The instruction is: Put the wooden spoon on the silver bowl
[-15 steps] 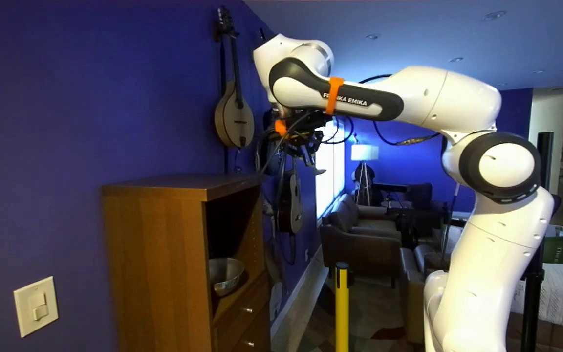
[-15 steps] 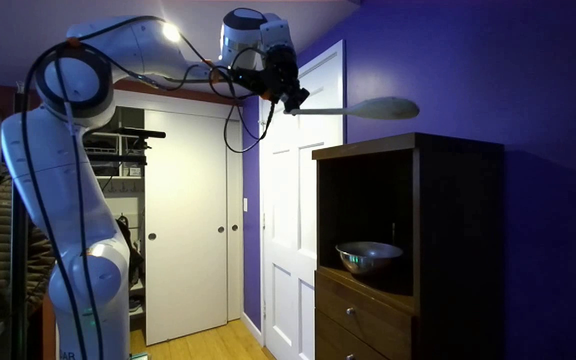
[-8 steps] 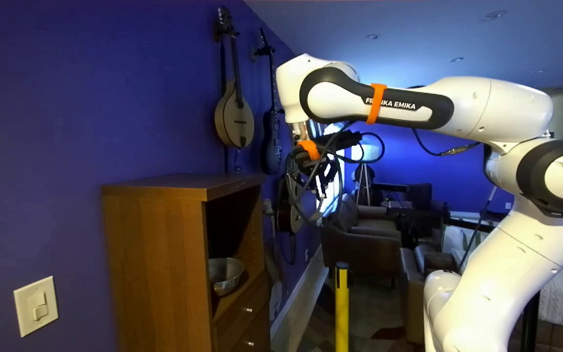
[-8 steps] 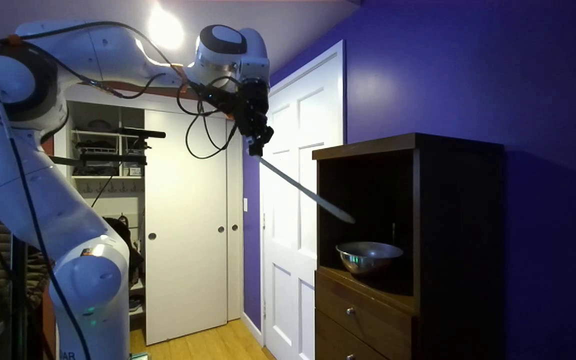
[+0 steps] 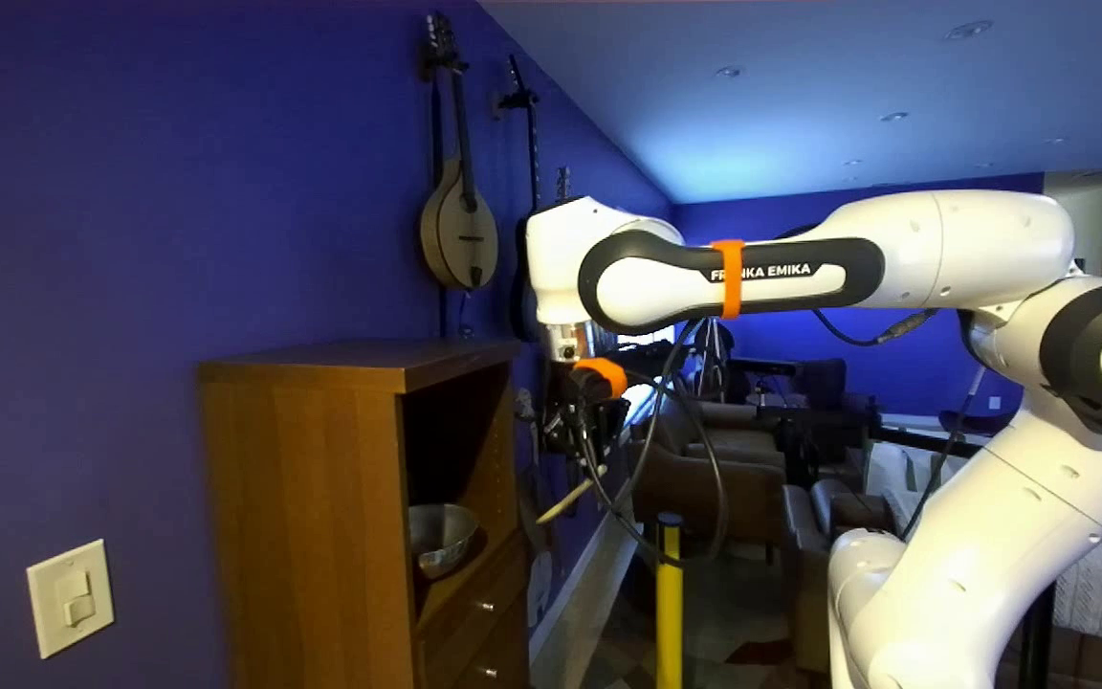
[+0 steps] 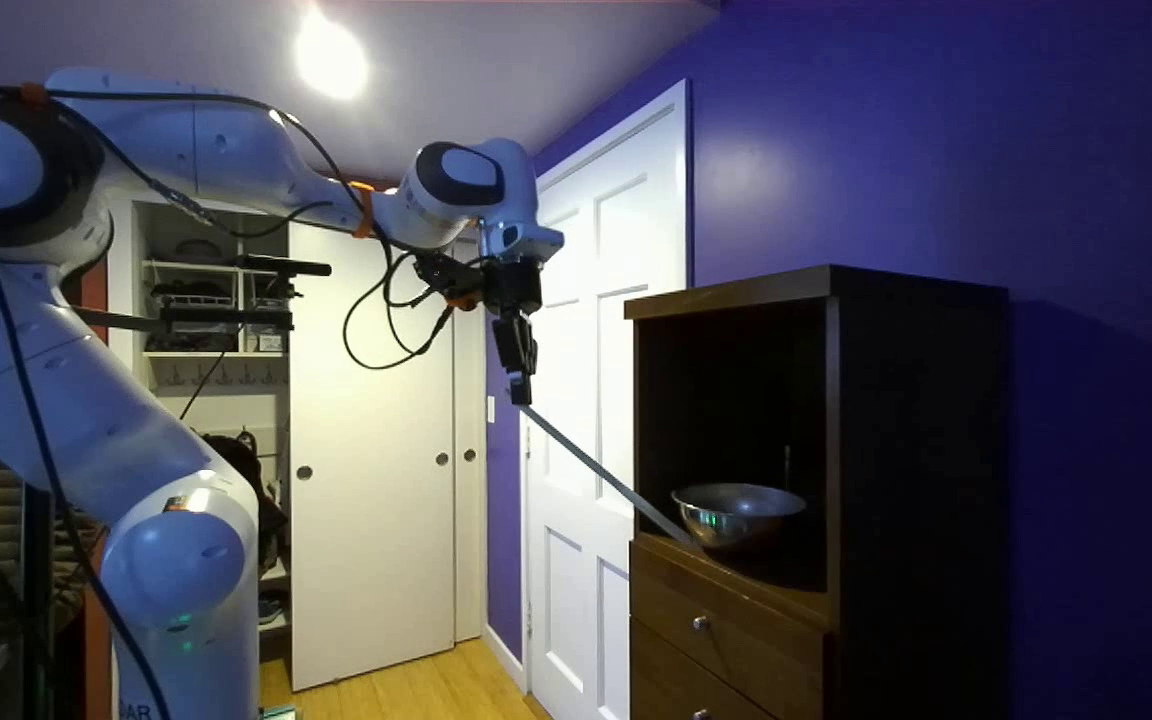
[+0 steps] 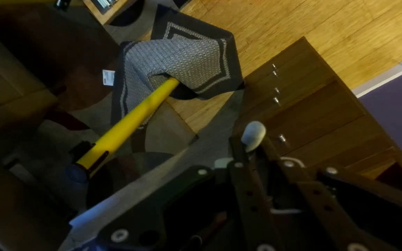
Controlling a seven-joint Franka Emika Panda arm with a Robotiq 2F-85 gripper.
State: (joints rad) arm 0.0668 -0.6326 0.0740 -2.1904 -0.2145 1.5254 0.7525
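The silver bowl [image 6: 736, 515] stands in the open compartment of the wooden cabinet [image 6: 916, 430]. The bowl also shows in an exterior view [image 5: 443, 543]. My gripper [image 6: 521, 392] points down in front of the cabinet and is shut on the handle of the wooden spoon [image 6: 591, 465]. The spoon slants down toward the compartment. Its low end overlaps the bowl's near side in that view, but stands apart from the bowl in an exterior view [image 5: 565, 502]. In the wrist view the spoon's handle end [image 7: 254, 135] sticks out between the fingertips; the bowl is out of view.
The cabinet top [image 5: 360, 354] overhangs the compartment, and drawers with knobs [image 6: 701, 622] lie below it. A yellow post [image 5: 670, 612] stands on the floor near the arm. Loose cables [image 5: 694, 536] hang from the wrist. A purple wall [image 6: 1106, 450] is beside the cabinet.
The gripper has come down and back from above the cabinet top to the compartment's height. The spoon has swung from level to slanting down, its low end now near the bowl. The bowl has not moved.
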